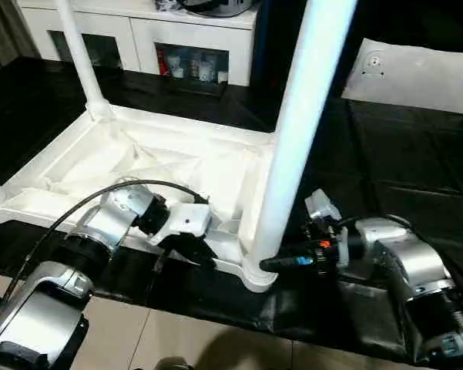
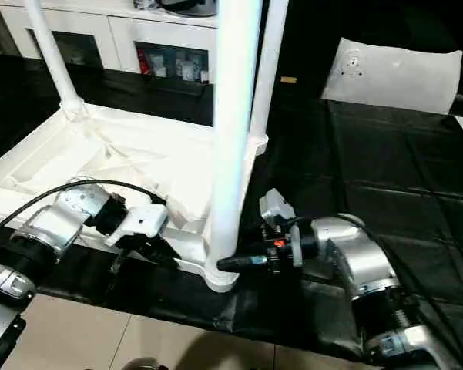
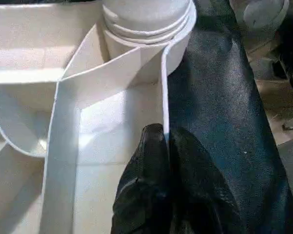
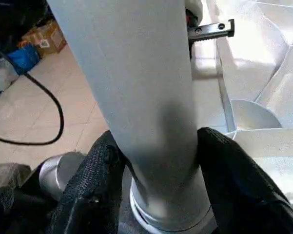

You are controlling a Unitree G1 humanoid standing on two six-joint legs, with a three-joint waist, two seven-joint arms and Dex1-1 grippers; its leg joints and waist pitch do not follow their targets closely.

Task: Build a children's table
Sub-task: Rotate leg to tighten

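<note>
Children's table (image 1: 162, 166): upside down on black-covered work table (image 1: 400, 162), ribbed underside up; far legs cut off at frame top. Near leg (image 1: 293, 146) upright in corner socket. White cabinet (image 1: 185, 46) behind, shelf contents unreadable. White sheet (image 1: 416, 73) far right. Right gripper (image 4: 158, 170): fingers clasping near leg base. Left gripper (image 3: 166, 161): fingers pinching tabletop's rim wall (image 3: 164, 97)

One white table (image 1: 162, 166) lies upside down on the black work table (image 2: 385, 154), four legs (image 1: 296, 131) up at its corners, two grippers at its near edge, one white cabinet (image 1: 139, 35) at the far edge, one white sheet (image 2: 397, 73) far right.
</note>
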